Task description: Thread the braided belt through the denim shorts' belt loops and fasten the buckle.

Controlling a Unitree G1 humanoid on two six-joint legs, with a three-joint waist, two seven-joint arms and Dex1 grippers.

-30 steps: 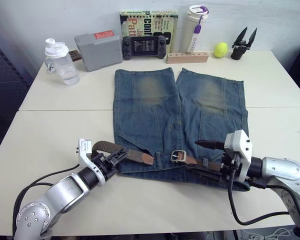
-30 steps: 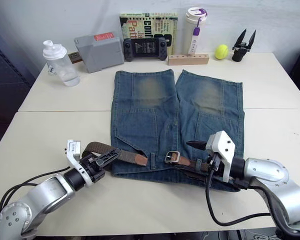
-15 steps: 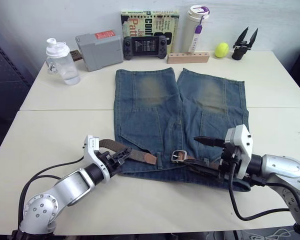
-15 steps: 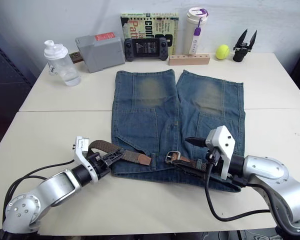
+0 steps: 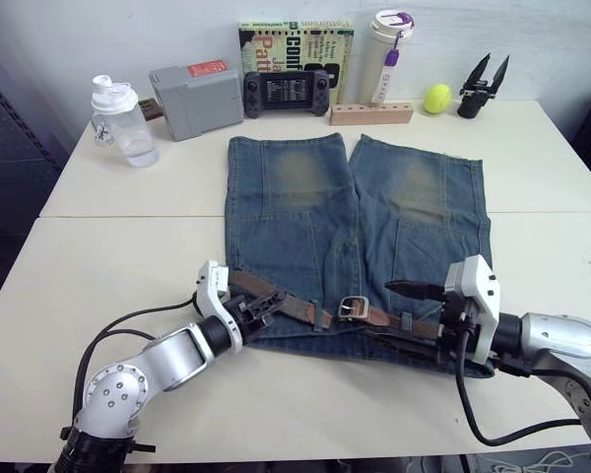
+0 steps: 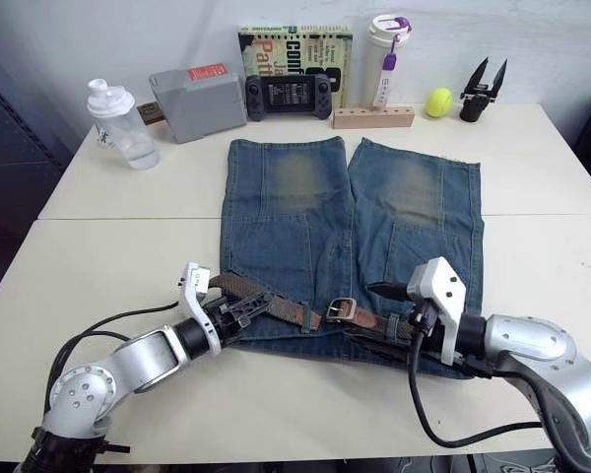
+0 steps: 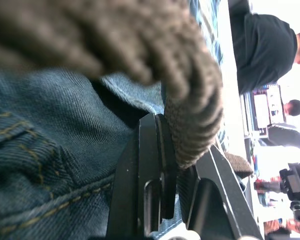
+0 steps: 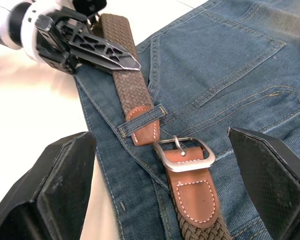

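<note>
The braided belt [image 8: 124, 60] is gripped by the left pincer [image 8: 107, 50]; its tip, under a belt loop [image 8: 140, 121] beside the buckle [image 8: 184, 156], is framed by the right pincer's spread fingers [image 8: 50, 195].

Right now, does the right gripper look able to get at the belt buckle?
Probably yes. The right gripper is open, its fingers spread wide to either side of the buckle, which lies flat and uncovered on the denim shorts. The left gripper holds the braided belt farther along, off to one side.

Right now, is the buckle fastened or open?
Open. The belt tip sits in a loop, just short of the buckle; nothing passes through its frame.
</note>
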